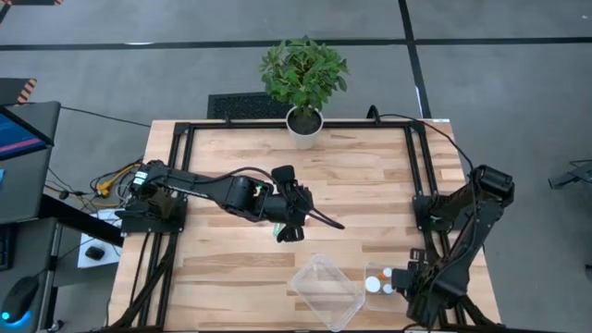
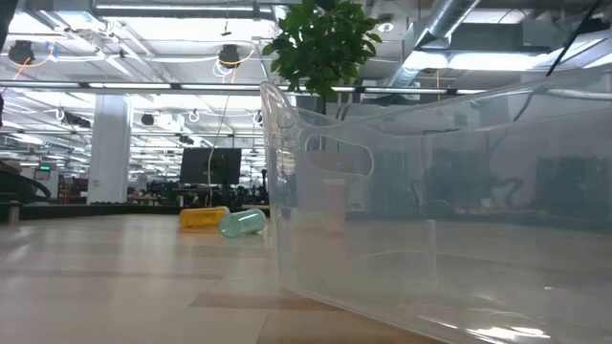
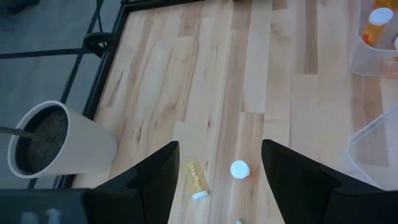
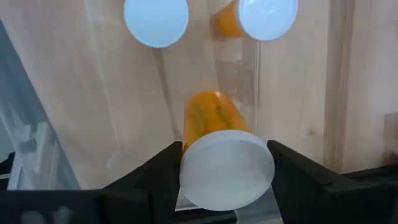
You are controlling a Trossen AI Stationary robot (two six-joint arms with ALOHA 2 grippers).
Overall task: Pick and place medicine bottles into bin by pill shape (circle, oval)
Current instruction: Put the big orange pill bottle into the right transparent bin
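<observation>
- Bottle (image 4: pixel 214 140), amber with a white cap, clamped in the right gripper (image 4: pixel 225 165) over a small clear tub (image 1: pixel 377 279).
- Left gripper (image 3: pixel 217 171) apart above 2 bottles (image 3: pixel 196 177) lying on the bench (image 1: pixel 370 185), seemingly untouched.

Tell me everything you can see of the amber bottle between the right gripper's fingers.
The amber bottle is a small cylinder of translucent orange plastic, as it looks, with a wide white cap facing the wrist camera. Pills show through its side. The right gripper is shut on it, dark fingers pressing either side at the cap. It hangs over a small clear container near the table's right front corner, where two more white-capped bottles stand.
</observation>
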